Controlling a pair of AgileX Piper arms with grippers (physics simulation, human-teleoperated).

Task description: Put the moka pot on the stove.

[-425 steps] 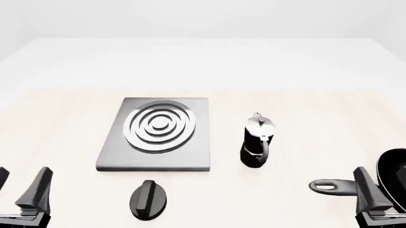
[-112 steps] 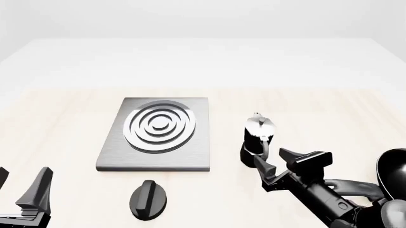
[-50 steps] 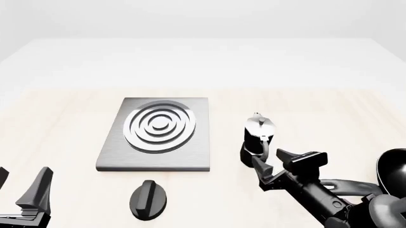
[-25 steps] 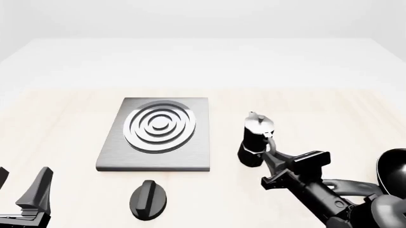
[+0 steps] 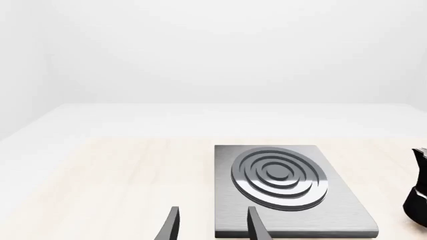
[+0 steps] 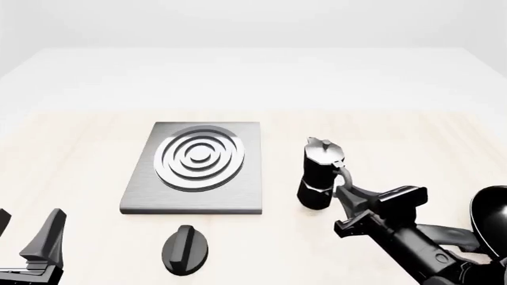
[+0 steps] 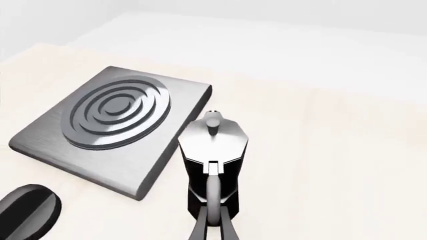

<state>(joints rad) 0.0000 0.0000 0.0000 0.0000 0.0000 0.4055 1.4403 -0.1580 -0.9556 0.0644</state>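
The moka pot (image 6: 319, 175), black with a silver lid, stands to the right of the stove (image 6: 196, 166), apart from it. My right gripper (image 6: 342, 185) is shut on the pot's curved handle from the near side. In the right wrist view the two fingers (image 7: 227, 231) pinch the handle below the pot (image 7: 212, 150), with the stove (image 7: 113, 122) beside it. I cannot tell whether the pot's base touches the table. My left gripper (image 6: 24, 237) is open and empty at the near left corner. Its fingers (image 5: 172, 230) point toward the stove (image 5: 287, 190).
A black oval knob (image 6: 186, 249) lies in front of the stove and also shows in the right wrist view (image 7: 27, 210). A black frying pan (image 6: 495, 208) sits at the right edge, its handle partly behind my right arm. The pot's edge shows in the left wrist view (image 5: 419, 195).
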